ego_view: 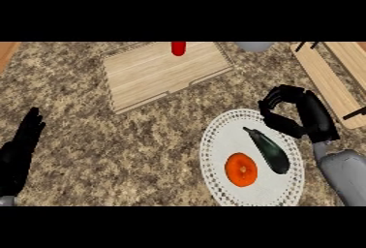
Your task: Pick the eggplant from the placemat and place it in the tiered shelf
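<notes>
A dark eggplant lies slantwise on the white lacy placemat, beside an orange round fruit. My right hand hovers just above and right of the eggplant's stem end, fingers and thumb curled inward with nothing between them. It does not touch the eggplant. The wooden tiered shelf stands at the upper right, right behind that hand. My left hand rests open at the left edge, fingers pointing up.
A light wooden tray lies at the back centre with a red item at its far edge. A grey object peeks in at the top. The counter is speckled stone.
</notes>
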You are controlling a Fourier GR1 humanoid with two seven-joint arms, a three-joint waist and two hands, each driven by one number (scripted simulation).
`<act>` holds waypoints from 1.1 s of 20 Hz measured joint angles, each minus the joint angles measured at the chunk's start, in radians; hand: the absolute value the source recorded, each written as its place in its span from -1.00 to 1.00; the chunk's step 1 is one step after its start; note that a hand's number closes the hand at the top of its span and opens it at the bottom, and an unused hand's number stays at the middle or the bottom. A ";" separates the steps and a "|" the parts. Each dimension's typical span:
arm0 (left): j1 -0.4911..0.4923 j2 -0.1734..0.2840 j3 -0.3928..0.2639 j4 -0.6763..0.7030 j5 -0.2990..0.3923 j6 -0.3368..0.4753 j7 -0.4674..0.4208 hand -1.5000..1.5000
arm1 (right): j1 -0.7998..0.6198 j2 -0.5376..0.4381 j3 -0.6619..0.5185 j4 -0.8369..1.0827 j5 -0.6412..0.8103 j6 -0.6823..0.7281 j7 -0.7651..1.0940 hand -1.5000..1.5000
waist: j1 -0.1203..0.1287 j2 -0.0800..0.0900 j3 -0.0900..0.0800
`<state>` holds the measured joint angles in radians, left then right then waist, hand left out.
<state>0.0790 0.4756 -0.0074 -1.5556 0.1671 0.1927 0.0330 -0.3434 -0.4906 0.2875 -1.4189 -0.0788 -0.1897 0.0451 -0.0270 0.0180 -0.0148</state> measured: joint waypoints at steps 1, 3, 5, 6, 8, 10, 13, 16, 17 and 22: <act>0.002 -0.005 -0.003 0.009 0.012 -0.010 0.009 0.00 | 0.010 0.005 0.013 0.017 0.055 -0.059 0.025 -1.00 | 0.002 -0.003 0.002; -0.006 -0.019 -0.009 0.044 0.034 -0.037 0.016 0.00 | 0.027 0.049 0.064 0.031 0.149 -0.161 0.095 -1.00 | 0.006 -0.008 0.005; -0.014 -0.015 0.000 0.075 0.059 -0.069 0.025 0.00 | 0.044 0.097 0.125 0.020 0.232 -0.233 0.182 -1.00 | 0.011 -0.013 0.008; -0.006 -0.021 -0.003 0.082 0.061 -0.078 0.021 0.00 | 0.056 0.115 0.153 0.009 0.273 -0.262 0.229 -1.00 | 0.014 -0.015 0.009; -0.006 -0.027 0.003 0.106 0.069 -0.093 0.012 0.00 | 0.059 0.120 0.200 -0.024 0.364 -0.294 0.344 -1.00 | 0.015 -0.018 0.010; -0.004 -0.027 0.007 0.114 0.075 -0.103 0.012 0.00 | 0.036 0.098 0.236 -0.044 0.459 -0.289 0.473 -1.00 | 0.015 -0.023 0.009; -0.021 -0.031 0.004 0.126 0.071 -0.100 0.023 0.00 | -0.003 0.055 0.290 -0.070 0.583 -0.222 0.654 -1.00 | 0.010 -0.027 0.009; -0.034 -0.034 0.005 0.137 0.070 -0.103 0.026 0.00 | -0.063 0.023 0.326 -0.103 0.647 -0.085 0.834 -1.00 | 0.012 -0.028 0.009; -0.033 -0.037 0.000 0.133 0.068 -0.105 0.027 0.00 | -0.083 0.015 0.337 -0.108 0.650 -0.028 0.880 -1.00 | 0.016 -0.027 0.009; -0.046 -0.039 0.000 0.140 0.065 -0.110 0.030 0.00 | -0.152 0.008 0.390 -0.121 0.579 0.241 1.008 -1.00 | 0.030 -0.024 0.009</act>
<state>0.0328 0.4365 -0.0076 -1.4160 0.2319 0.0829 0.0627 -0.4953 -0.4826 0.6778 -1.5397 0.4998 0.0516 1.0532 0.0032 -0.0063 -0.0058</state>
